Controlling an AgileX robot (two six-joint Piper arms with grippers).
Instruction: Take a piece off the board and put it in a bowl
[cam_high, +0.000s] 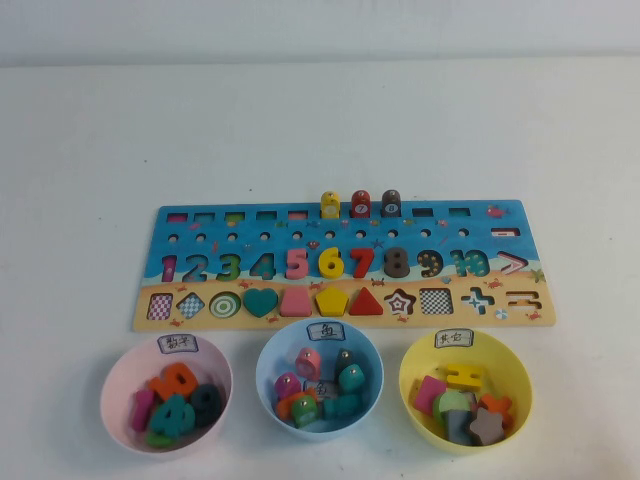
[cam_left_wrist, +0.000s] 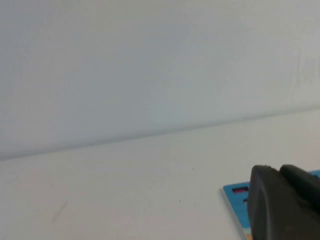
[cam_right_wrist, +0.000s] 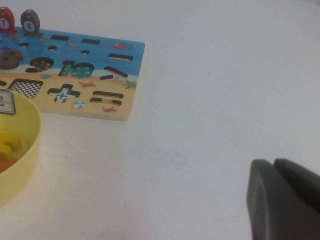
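The blue-and-sand board (cam_high: 340, 262) lies across the middle of the table. A yellow peg (cam_high: 330, 205), a red peg (cam_high: 360, 204) and a brown peg (cam_high: 391, 203) stand in its top row. The pink peg (cam_high: 308, 361) lies in the light blue bowl (cam_high: 271, 353) among other pieces. Neither arm shows in the high view. My left gripper (cam_left_wrist: 276, 169) is shut and empty, raised well away from the board. My right gripper (cam_right_wrist: 272, 162) is shut and empty over bare table, off the board's right end (cam_right_wrist: 120, 75).
A pink bowl (cam_high: 118, 380) with number pieces stands left of the blue bowl. A yellow bowl (cam_high: 512, 368) with shape pieces stands right of it and shows in the right wrist view (cam_right_wrist: 27, 145). A wall runs behind the table.
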